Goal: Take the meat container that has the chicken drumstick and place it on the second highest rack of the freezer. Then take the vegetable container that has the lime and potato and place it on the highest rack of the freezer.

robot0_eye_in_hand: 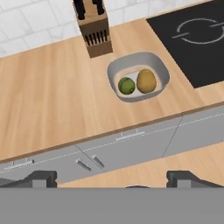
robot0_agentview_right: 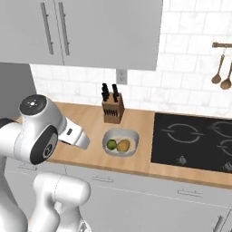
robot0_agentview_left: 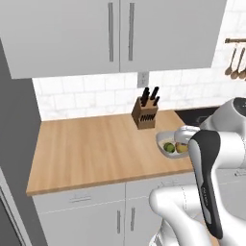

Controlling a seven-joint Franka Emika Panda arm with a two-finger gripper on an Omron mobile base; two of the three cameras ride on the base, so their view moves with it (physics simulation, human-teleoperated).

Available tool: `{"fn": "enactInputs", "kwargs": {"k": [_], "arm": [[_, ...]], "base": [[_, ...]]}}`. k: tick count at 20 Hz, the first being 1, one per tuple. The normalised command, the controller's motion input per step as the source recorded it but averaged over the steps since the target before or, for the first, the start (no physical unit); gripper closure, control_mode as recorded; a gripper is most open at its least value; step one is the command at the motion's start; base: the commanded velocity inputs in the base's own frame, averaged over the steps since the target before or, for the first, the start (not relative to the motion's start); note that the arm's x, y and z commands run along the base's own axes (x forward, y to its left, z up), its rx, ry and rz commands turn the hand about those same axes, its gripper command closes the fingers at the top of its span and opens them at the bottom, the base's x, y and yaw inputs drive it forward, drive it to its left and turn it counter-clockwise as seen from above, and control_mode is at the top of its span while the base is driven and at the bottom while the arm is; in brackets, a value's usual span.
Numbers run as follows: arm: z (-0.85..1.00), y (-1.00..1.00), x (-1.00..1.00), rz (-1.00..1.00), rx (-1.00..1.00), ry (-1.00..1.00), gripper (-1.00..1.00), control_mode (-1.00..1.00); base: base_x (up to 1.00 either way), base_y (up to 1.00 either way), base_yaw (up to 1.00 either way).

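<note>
The vegetable container [robot0_eye_in_hand: 138, 76] is a pale grey bowl on the wooden counter, close to its front edge. In it the green lime [robot0_eye_in_hand: 126, 85] lies beside the yellow-orange potato [robot0_eye_in_hand: 146, 81]. Both base views show the bowl [robot0_agentview_left: 165, 139] [robot0_agentview_right: 120, 142] too, just past my hand. My gripper [robot0_eye_in_hand: 113, 178] hovers above and in front of the counter edge, apart from the bowl, open and holding nothing. The tall grey side of the freezer [robot0_agentview_left: 14, 134] borders the counter's left end. Its racks, the meat container and the chicken drumstick are out of view.
A wooden knife block [robot0_eye_in_hand: 92, 30] stands just behind the bowl, near the tiled wall. A black cooktop [robot0_agentview_right: 195, 140] lies to the bowl's right. Wooden spoons [robot0_agentview_right: 222, 68] hang on the wall above it. Upper cabinets [robot0_agentview_left: 115, 33] overhang the counter [robot0_agentview_left: 86, 149].
</note>
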Motion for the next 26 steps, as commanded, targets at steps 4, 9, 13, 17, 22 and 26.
{"fn": "enactInputs", "kwargs": {"k": [4,9,13,17,22,26], "arm": [[0.0,0.0,0.0,0.0,0.0,0.0,-1.0,1.0],[0.0,0.0,0.0,0.0,0.0,0.0,-1.0,1.0],[0.0,0.0,0.0,0.0,0.0,0.0,-1.0,1.0],[0.0,0.0,0.0,0.0,0.0,0.0,-1.0,1.0],[0.0,0.0,0.0,0.0,0.0,0.0,-1.0,1.0],[-0.02,-0.13,0.15,-0.02,0.0,0.0,-1.0,-1.0]], "base": [[0.31,0.25,0.0],[0.34,0.23,0.0],[0.47,0.0,0.0],[0.32,0.0,0.0],[0.29,0.0,0.0],[0.0,0.0,0.0]]}}
